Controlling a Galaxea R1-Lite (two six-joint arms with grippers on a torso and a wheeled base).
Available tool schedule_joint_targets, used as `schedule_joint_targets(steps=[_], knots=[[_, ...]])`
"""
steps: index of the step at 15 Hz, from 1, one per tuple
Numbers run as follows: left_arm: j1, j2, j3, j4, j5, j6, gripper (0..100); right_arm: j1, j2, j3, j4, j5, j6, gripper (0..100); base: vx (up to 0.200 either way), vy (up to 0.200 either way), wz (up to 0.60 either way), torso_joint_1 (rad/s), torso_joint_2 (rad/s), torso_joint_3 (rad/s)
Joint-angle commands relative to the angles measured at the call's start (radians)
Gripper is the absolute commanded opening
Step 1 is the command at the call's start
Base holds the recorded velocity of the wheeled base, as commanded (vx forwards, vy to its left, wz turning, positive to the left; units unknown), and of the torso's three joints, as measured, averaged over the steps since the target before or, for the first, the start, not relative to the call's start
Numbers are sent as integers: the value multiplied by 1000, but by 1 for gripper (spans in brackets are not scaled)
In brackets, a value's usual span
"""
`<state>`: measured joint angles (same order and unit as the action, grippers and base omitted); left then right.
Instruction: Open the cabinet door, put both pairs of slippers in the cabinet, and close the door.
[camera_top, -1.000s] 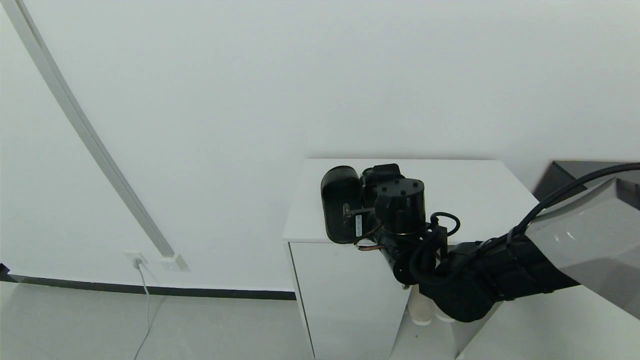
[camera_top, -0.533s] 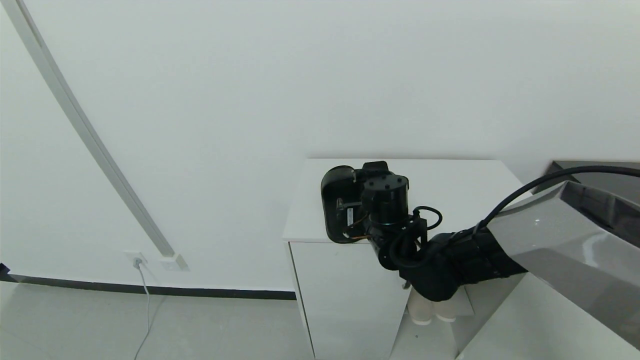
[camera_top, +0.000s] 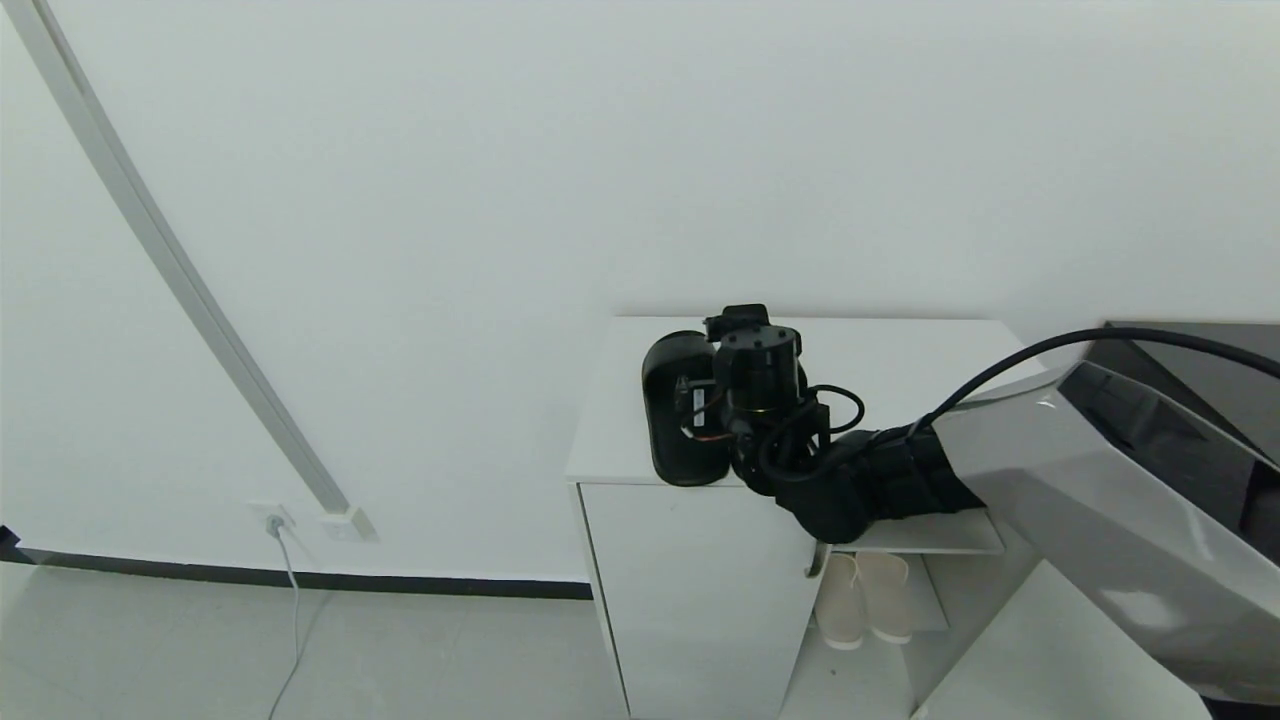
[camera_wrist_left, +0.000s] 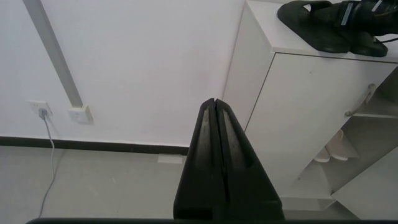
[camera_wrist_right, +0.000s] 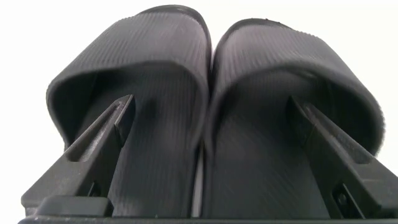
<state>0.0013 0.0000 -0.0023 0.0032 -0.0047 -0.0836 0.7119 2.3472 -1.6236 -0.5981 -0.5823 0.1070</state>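
Right gripper (camera_wrist_right: 209, 102): spread wide, nothing clamped. One of its fingers (camera_wrist_right: 106, 137) pushed under the strap of each of the black slippers (camera_top: 680, 410), tips near the outer strap walls.

Black slippers: pair side by side, inner edges touching, on the left end of the cabinet top (camera_top: 930, 380), centre of the head view.

Handling, judged: probably light foam or rubber. Soft, bendy, ribbed straps, so decent friction but plenty of give under a squeeze. Best hold: pinch the two touching inner strap walls together, deep in, to lift both as one. Risk: one slipper peeling off if pinched shallow.

Left gripper (camera_wrist_left: 216, 106): closed on nothing. Low, lower centre of the left wrist view, well apart from the cabinet (camera_top: 700, 600).

White slippers (camera_top: 865, 597): already inside, on a lower shelf of the open right compartment, lower right of centre in the head view. One more shelf (camera_top: 940, 535) just above them, a small handle (camera_top: 820, 558) at the edge of the left front panel.

Task state, judged: door open, one pair stored, black pair and closing not yet done.

Surroundings: plain white wall (camera_top: 500, 180), pale grey floor (camera_top: 130, 650), dark skirting line. Wall socket (camera_top: 268, 520) with a cable (camera_top: 293, 610) at lower left. Grey trunking strip (camera_top: 170, 260) running diagonally from upper left down toward the socket.
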Motion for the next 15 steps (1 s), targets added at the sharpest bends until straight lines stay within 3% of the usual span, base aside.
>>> schedule_joint_targets(steps=[1, 7, 8, 15], knots=[[0, 0, -1, 0, 0, -1, 0, -14, 46, -73, 26, 1, 0, 100, 0, 0, 0, 0, 0, 0], [0, 0, 1, 0, 0, -2, 0, -17, 115, -205, 89, 1, -1, 100, 0, 0, 0, 0, 0, 0], [0, 0, 1, 0, 0, -2, 0, -17, 115, -205, 89, 1, -1, 0, 0, 0, 0, 0, 0, 0], [0, 0, -1, 0, 0, -2, 0, -17, 115, -208, 86, -2, -10, 0, 0, 0, 0, 0, 0, 0]])
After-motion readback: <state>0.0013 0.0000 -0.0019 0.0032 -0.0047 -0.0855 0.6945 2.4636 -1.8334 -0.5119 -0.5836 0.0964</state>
